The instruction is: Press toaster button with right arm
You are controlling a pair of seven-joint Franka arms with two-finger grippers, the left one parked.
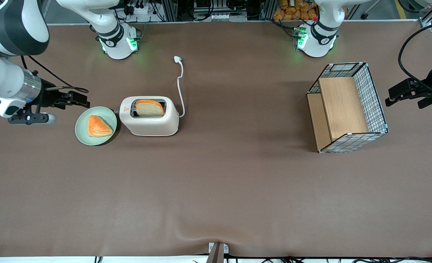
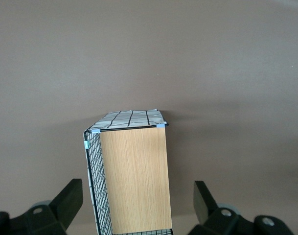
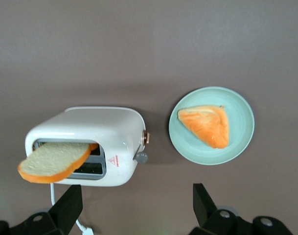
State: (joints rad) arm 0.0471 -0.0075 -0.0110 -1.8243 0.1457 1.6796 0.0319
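While nothing is held, the right arm's gripper hovers with fingers spread above the table by the green plate with its pastry. Just past the plate stands the toaster, a slice of bread in its slot. It looks light and liable to slide, so the toaster button, a small stiff lever, probably wants a straight downward push from one fingertip.

A brown cloth-covered table carries 3 things: a cream-white rounded toaster and, just beside it, a pale green round plate, both toward the working arm's end; a wire-mesh basket with wooden panels stands toward the parked arm's end.

The right arm's gripper hovers above the table near the plate.
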